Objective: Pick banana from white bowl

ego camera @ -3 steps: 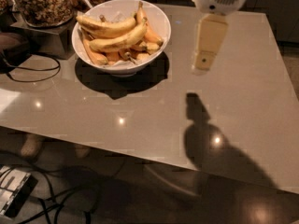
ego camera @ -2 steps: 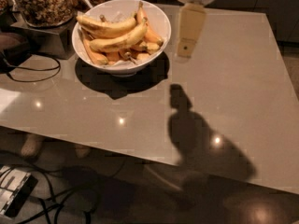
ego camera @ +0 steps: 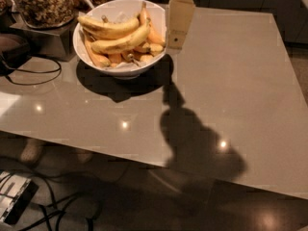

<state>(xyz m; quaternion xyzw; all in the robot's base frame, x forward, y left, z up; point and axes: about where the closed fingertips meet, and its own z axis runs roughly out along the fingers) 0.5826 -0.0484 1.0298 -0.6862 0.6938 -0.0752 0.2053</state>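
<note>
As viewed from near side, find gripper (ego camera: 176,41) by white bowl (ego camera: 120,70) right rim, banana (ego camera: 126,39) just left; gripper holding nothing; cannot tell if open or closed.

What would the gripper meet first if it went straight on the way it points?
Probably the glossy grey tabletop just right of the large round white bowl of yellow bananas; the cream gripper hangs tip-down beside its rim. Depth is unclear, so it could clip the rim instead.

We record one view only. It looks down steeply from above the near edge of the table (ego camera: 231,81), facing the far side at moderate range. The white bowl (ego camera: 77,42) lies upper left of frame; the gripper (ego camera: 176,41) enters at top centre, by the bowl's right rim.
</note>
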